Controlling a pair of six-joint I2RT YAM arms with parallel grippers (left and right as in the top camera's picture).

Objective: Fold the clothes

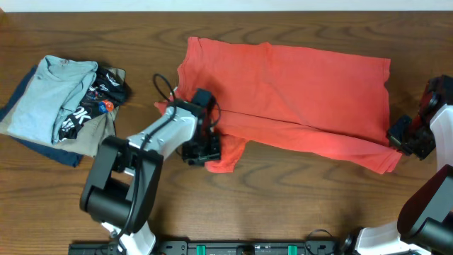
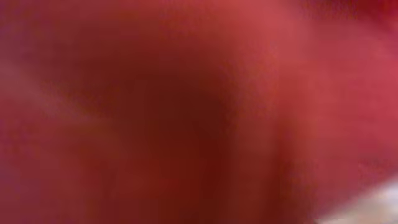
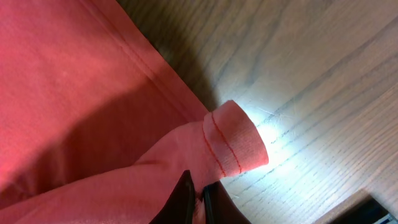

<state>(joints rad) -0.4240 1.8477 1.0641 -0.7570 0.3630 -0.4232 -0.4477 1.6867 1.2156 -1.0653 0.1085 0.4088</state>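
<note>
The clothes (image 1: pixel 297 92), a coral-red T-shirt, lie spread across the middle of the table, folded over lengthwise with no print showing. My left gripper (image 1: pixel 203 150) is closing at the shirt's front left corner, by a sleeve that sticks out toward the table's front. Blurred red cloth (image 2: pixel 199 112) fills the left wrist view and hides the jaws. At the shirt's front right corner, my right gripper (image 1: pixel 398 139) is shut on the hem. In the right wrist view, its dark fingers (image 3: pixel 198 186) pinch a fold of the red cloth (image 3: pixel 74 81) just behind the stitched hem (image 3: pixel 239 143).
A pile of folded garments (image 1: pixel 49 106) sits at the left edge: a light blue-grey shirt on top, a black one with white print (image 1: pixel 99 99) beside it. Bare wooden table (image 1: pixel 297 205) shows in front of the shirt.
</note>
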